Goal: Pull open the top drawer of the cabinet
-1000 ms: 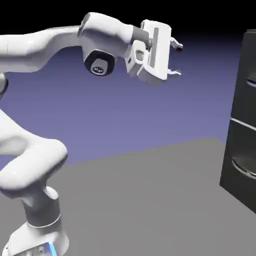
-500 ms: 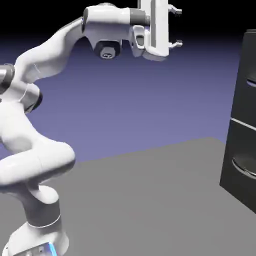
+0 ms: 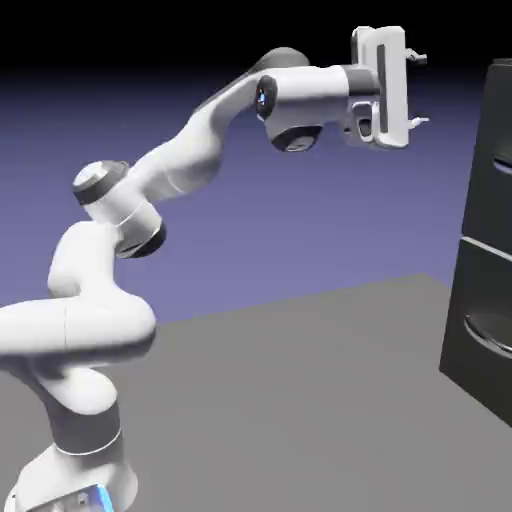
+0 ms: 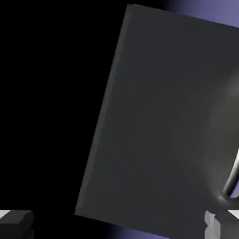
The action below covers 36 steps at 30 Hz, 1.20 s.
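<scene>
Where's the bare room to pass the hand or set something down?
Bare tabletop lies between the robot's base and the cabinet. Above it, the space below the gripper looks open. It's tighter between fingertips and cabinet.

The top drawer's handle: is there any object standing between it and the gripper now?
Nothing visible stands in the way. The exterior view shows only open air between the gripper and the top drawer's handle.

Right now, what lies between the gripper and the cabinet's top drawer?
Nothing visible: the exterior view shows only open backdrop between the gripper and the top drawer.
</scene>
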Tool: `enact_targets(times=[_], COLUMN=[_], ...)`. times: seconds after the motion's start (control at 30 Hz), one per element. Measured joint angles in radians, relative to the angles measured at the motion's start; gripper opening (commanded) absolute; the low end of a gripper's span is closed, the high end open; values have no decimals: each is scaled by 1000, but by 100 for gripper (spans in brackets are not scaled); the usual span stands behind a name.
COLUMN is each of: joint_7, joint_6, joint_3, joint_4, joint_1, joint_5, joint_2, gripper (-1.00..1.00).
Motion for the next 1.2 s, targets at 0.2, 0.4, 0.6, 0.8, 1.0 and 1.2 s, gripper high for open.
enact_targets(times=[0.2, 0.4, 0.6, 0.8, 1.0, 1.2], joint_7=[45, 75, 100, 69, 38, 12], joint_6=[-79, -79, -12, -91, -186, -281], joint_3=[114, 165, 176, 163, 140, 103], joint_4=[92, 201, 353, 172, -45, -263], joint_1=[-206, -330, -415, -314, -192, -67], joint_5=[261, 370, 376, 373, 354, 319], joint_2=[-94, -127, -118, -130, -145, -163], gripper=[0, 0, -100, -100, -100, -100])
